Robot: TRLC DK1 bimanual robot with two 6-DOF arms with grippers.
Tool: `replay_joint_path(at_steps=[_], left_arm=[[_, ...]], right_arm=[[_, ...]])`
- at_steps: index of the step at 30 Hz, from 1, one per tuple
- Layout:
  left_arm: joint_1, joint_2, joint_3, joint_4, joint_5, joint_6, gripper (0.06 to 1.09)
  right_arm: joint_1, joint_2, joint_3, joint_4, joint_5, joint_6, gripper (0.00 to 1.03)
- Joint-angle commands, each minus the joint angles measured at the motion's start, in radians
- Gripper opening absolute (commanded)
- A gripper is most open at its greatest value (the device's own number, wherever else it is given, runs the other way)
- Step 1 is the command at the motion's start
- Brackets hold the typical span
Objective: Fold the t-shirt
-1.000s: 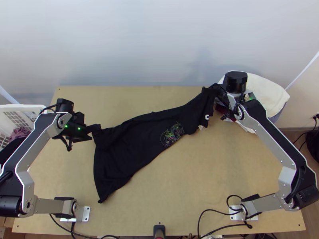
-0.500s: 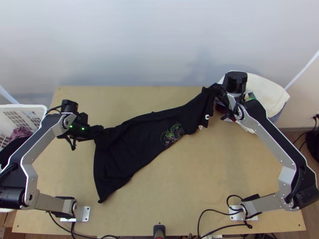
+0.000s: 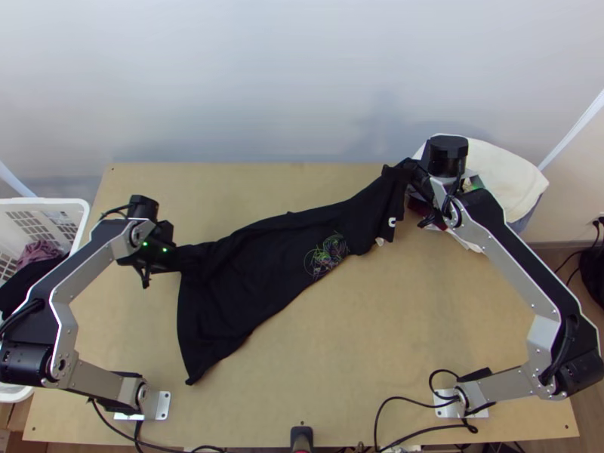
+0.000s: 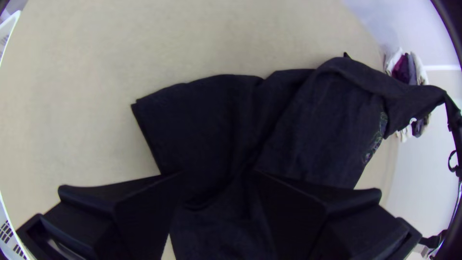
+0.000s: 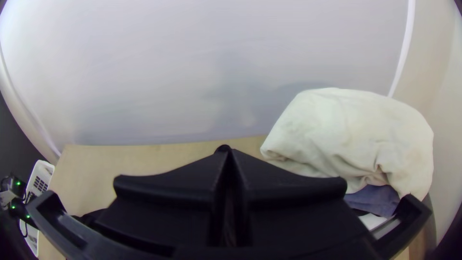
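Black t-shirt (image 3: 257, 272) stretches slantwise, bare table (image 3: 362, 355) along its far and near edges; right gripper (image 3: 408, 167) pinches its far right end, left gripper (image 3: 181, 258) is spread at, perhaps around, its left edge

Black t-shirt (image 3: 245, 283), colourful scribble print, rumpled, stretched diagonally across wooden table (image 3: 377, 347), right end raised.

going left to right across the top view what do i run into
white basket → left gripper, jaws apart over the t-shirt's near-left part → black t-shirt → right gripper, jaws shut on the t-shirt's far end → cream cloth
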Motion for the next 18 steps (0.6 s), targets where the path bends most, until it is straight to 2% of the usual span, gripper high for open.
replay_joint_path(at_steps=[1, 15, 16, 18], left_arm=[[-0.041, 0.017, -0.031, 0.013, -0.003, -0.007, 0.80], [-0.112, 0.045, -0.034, 0.052, -0.007, -0.059, 0.80], [-0.112, 0.043, -0.034, 0.055, -0.007, -0.059, 0.76], [-0.112, 0.035, -0.045, 0.073, -0.006, -0.061, 0.59]], right_arm=[[0.008, -0.003, -0.018, 0.021, 0.011, -0.007, 0.03], [0.005, -0.007, -0.024, 0.021, 0.011, -0.007, 0.03], [0.005, -0.007, -0.026, 0.021, 0.011, -0.007, 0.03], [0.005, -0.009, -0.026, 0.021, 0.011, -0.007, 0.03]])
